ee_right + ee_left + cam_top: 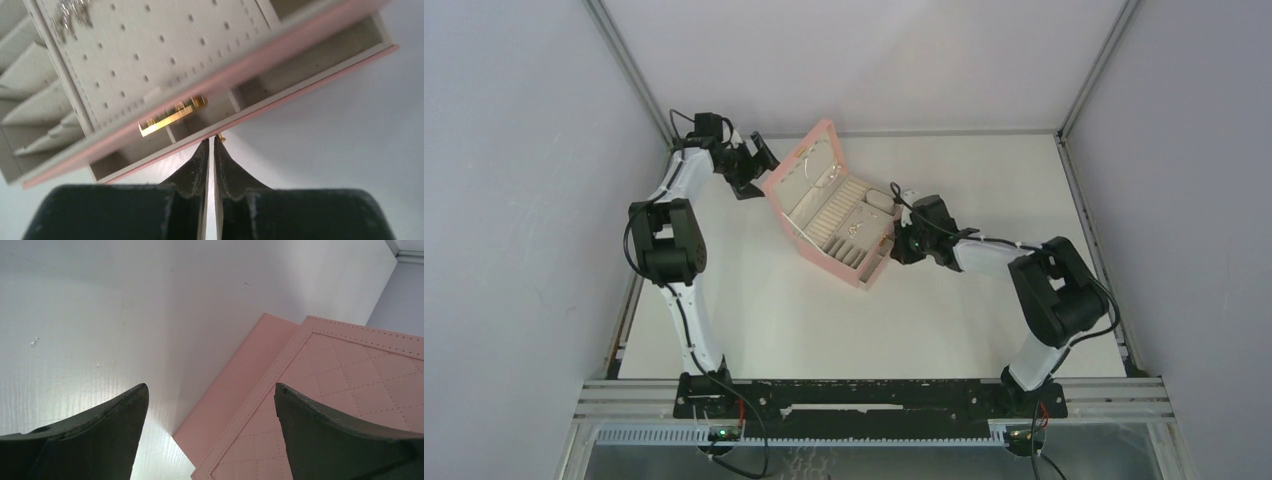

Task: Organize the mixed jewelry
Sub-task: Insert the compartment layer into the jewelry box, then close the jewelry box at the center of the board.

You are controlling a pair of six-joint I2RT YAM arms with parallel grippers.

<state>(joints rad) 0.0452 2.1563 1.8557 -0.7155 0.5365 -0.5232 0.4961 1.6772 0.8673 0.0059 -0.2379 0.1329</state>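
Observation:
The pink box (824, 215) stands open at mid-table, its lid up and its bottom drawer (310, 60) pulled out a little. Tiny silver jewelry (70, 17) lies on the perforated beige panel; in the top view small pieces (854, 231) show on the beige lining. My right gripper (211, 142) is at the drawer's front edge, jaws together but for a sliver. The small gold knob (220, 137) peeks out beside the right fingertip. My left gripper (210, 392) is wide open with nothing between its fingers, behind the quilted lid (350, 375).
A gold clasp (170, 116) sits on the box's front, above the drawer. White table surface (754, 320) lies between the box and the arm bases. Grey walls close in the table on the left, right and back.

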